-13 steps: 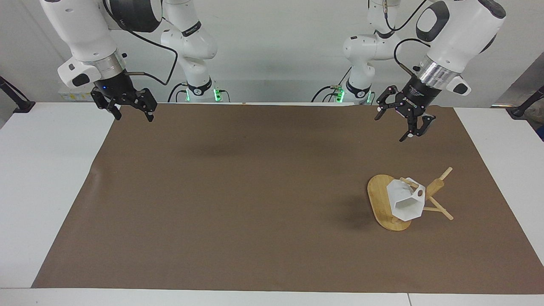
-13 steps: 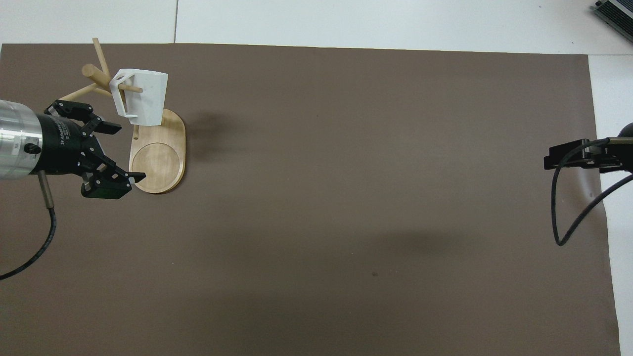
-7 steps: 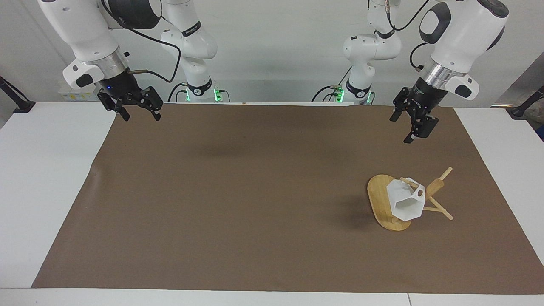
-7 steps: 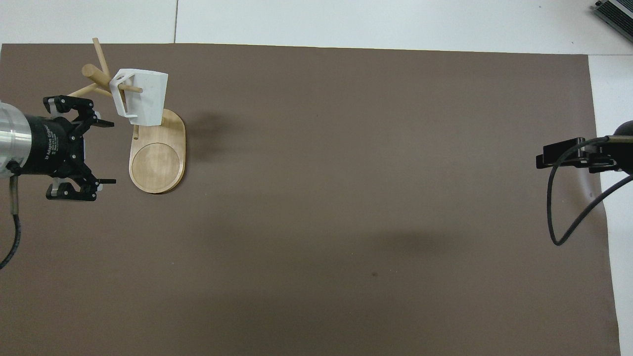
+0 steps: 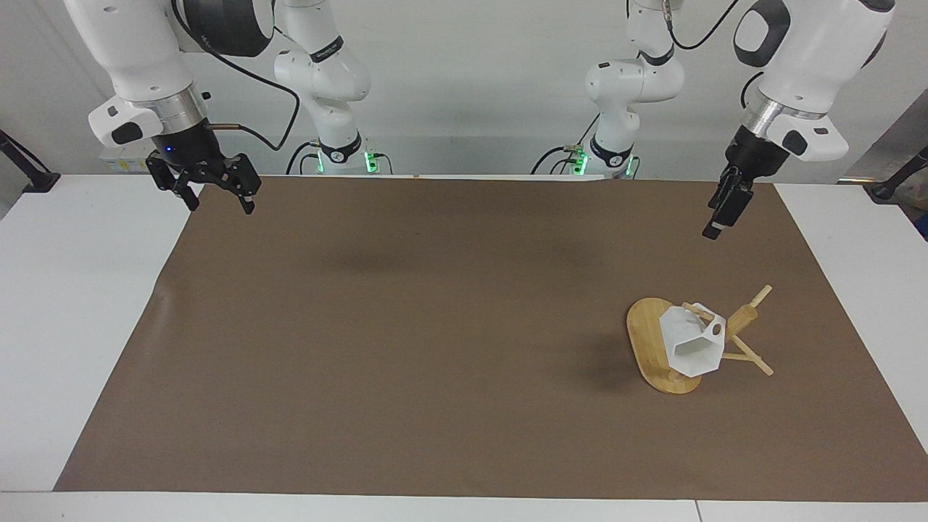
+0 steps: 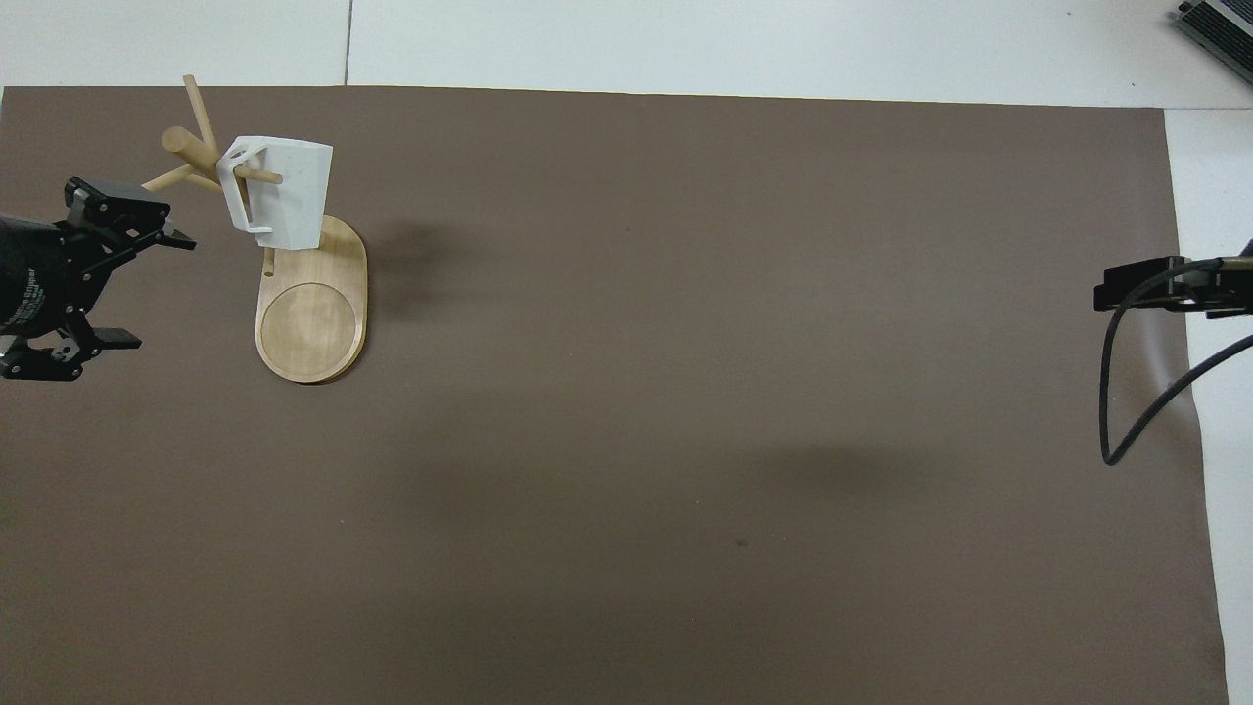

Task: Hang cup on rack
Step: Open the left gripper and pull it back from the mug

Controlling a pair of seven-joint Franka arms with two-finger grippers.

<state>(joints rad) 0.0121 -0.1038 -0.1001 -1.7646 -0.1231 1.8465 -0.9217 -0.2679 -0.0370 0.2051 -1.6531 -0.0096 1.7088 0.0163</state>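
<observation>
cup point(image 5: 690, 342): small white faceted mug, hanging tilted by its pierced handle on a peg, above the oval base.
rack point(image 5: 743, 319): light bamboo mug tree, upright, toward the left arm's end of the surface.

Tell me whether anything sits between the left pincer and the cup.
Nothing visible does. The cup already hangs by its handle on a peg of the rack. The left pincer is open, up over bare brown mat, with only open air between it and the cup.
</observation>
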